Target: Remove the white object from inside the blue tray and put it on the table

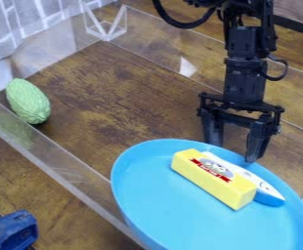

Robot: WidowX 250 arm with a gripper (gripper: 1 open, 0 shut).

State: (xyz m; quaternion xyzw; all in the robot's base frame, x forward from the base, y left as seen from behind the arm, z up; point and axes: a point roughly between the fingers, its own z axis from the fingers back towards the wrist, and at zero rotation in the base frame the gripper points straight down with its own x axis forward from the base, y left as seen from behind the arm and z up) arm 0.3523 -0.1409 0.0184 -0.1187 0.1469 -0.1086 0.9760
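While the blue tray (154, 200) fills the near right of the wood-grain surface (115, 93), a yellow block (212, 176) with a red-and-white label lies inside it toward 12 o'clock. Touching that block's far long side, the white object (263, 185) rests in the tray near its 1 o'clock rim. Just beyond the tray's far rim, at 1 o'clock, the tool (237, 145) points steeply down with its fingers spread wide, holding nothing. Far left, at 9 o'clock, a green bumpy vegetable (26, 101) sits behind a clear acrylic panel (50, 146).
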